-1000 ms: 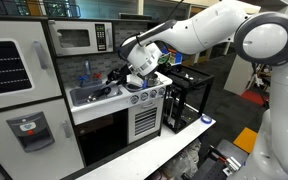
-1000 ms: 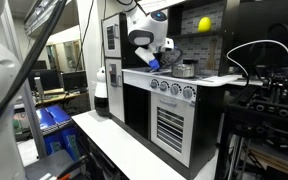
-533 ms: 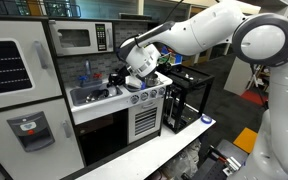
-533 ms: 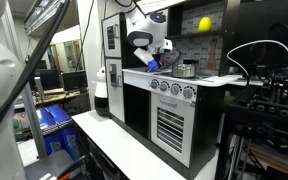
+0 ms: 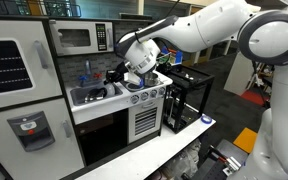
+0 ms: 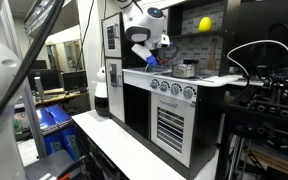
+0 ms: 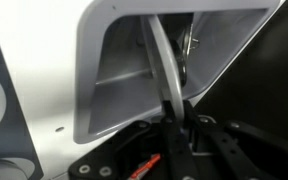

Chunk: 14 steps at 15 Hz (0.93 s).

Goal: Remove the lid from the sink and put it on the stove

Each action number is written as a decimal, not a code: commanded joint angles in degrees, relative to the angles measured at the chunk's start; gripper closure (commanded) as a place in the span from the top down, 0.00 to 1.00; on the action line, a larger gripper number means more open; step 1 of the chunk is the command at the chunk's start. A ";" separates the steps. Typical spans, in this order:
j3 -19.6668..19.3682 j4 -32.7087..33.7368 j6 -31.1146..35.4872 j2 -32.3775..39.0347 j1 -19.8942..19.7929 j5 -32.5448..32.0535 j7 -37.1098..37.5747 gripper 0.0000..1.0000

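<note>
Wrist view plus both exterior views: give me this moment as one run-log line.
phase: grasp at sink | claw: shut, thin grey strip between its tips | lid: hold unconfirmed | stove: not reached

Arm [image 5: 209,25]: one, white, many-jointed; large rounded joint housings at the upper right of an exterior view, links reaching across and downward. Wrist [image 5: 141,55]: white, bulky, tilted down; visible in both exterior views. Gripper [image 5: 117,76]: dark, mounted below the wrist, pointing downward and held low; seen from the side in an exterior view [image 6: 150,61]. Wrist view: gripper [image 7: 176,118] enters from the bottom edge, jaws drawn almost together, leaving a thin slit.
</note>
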 commanded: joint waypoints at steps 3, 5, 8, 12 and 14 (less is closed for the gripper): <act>-0.88 -7.19 4.60 -8.19 1.49 -5.53 -0.38 0.01; -0.73 -9.27 6.67 -10.99 1.34 -6.04 -0.55 0.01; -0.33 -13.20 9.73 -15.57 0.97 -4.60 -0.84 0.02; -0.14 -16.55 9.02 -21.80 0.50 4.69 -7.04 0.02; -0.78 -17.89 6.62 -24.99 0.56 10.98 -12.05 0.02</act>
